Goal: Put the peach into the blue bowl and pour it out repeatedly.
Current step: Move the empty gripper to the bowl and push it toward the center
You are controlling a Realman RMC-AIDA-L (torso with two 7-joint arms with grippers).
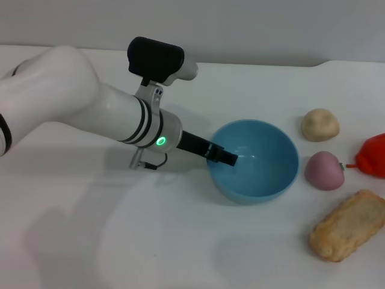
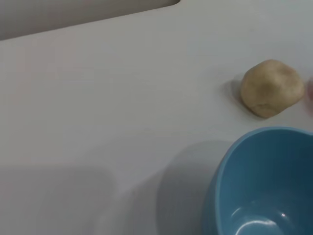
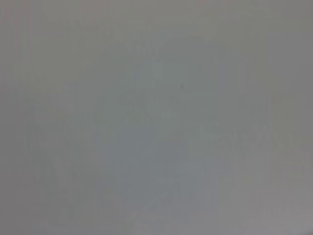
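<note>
- Left tool (image 1: 224,158) at the bowl's (image 1: 264,180) near-left rim, dark fingers straddling the wall: one tip showing inside the bowl, the other apparently outside against the rim.
- Looks open at the rim, though the contact itself is partly hidden by the wrist; judged as no grip on the bowl yet, nothing held.
- Bowl sitting about mid-counter (image 1: 150,241), upright, open side up, and holding nothing, as the left wrist view's bare blue inside confirms.
- Peach (image 1: 324,170) out on the counter just beside the bowl's right side, toward the counter's right edge, seemingly apart from the rim by a narrow gap; stem pointing right, toward the red item (image 1: 373,155).
- Key relation: peach on the far side of the bowl from the left tool, so the bowl stands between tool and fruit.
- Right side of the counter nearer the right arm, yet no right arm in the head view, and the right wrist view gives only a blank grey field; right tool's state unknown.
- Beige ball (image 1: 320,124) behind the peach toward the back edge, bread-like slab (image 1: 349,224) in front toward the front-right corner; both close enough to be nudged on a reach.
- Judgement: pour-out stage finished or bowl about to be gripped; next, closing on the bowl's rim.
</note>
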